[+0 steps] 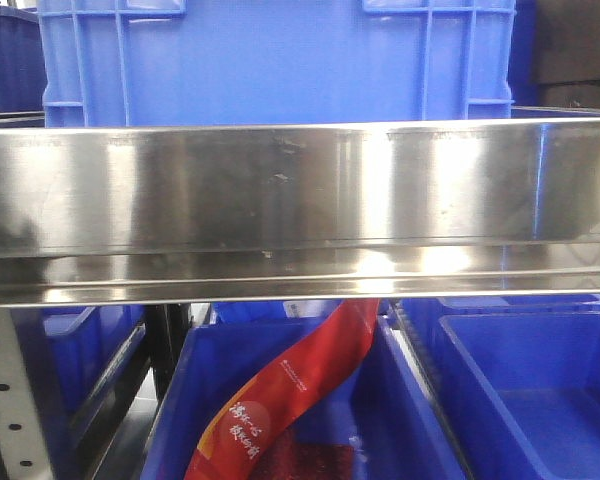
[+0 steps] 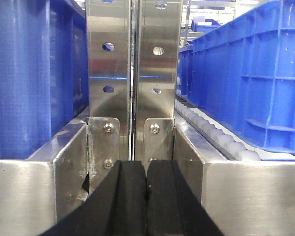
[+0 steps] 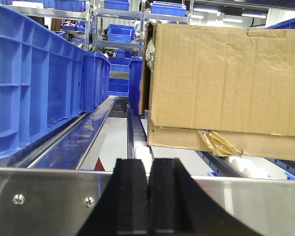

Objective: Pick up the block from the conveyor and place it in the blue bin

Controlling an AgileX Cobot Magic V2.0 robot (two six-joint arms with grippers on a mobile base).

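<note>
Both sets of jaws stand pressed together with nothing between them. On the left wrist view, the left gripper [image 2: 146, 196] shows two black fingers [image 2: 128, 196] meeting along a thin seam at the bottom centre of the frame. To its left stands a blue crate wall [image 2: 19, 78]. Ahead of the fingertips rise two polished steel uprights [image 2: 132, 64], bolted to a steel cross rail [image 2: 24, 196] that runs along the bottom. Right of the uprights, a row of white rollers [image 2: 211, 132] recedes beneath a long blue crate [image 2: 250, 73].

On the right wrist view, the right gripper [image 3: 148, 196] is likewise closed and empty, its black fingers [image 3: 132, 196] touching above a bolted steel rail [image 3: 39, 196]. At left sits a row of blue bins [image 3: 34, 78] beside a steel track [image 3: 73, 142]. At right, a brown cardboard box [image 3: 226, 83] rests on white rollers [image 3: 246, 169], with crumpled tape hanging from its lower edge.

The front-facing view is filled across the middle by a reflective steel panel [image 1: 300, 190]. Above it stands a large blue crate [image 1: 270, 60]. Below the panel, from left to right: a perforated steel post [image 1: 0, 390], a blue bin [image 1: 190, 400] holding a red printed package [image 1: 290, 400], and a second blue bin [image 1: 540, 390] just beside it.

No block and no woven grey conveyor belt can be made out in any of the three views; the steel panel possibly conceals them from the front camera.
</note>
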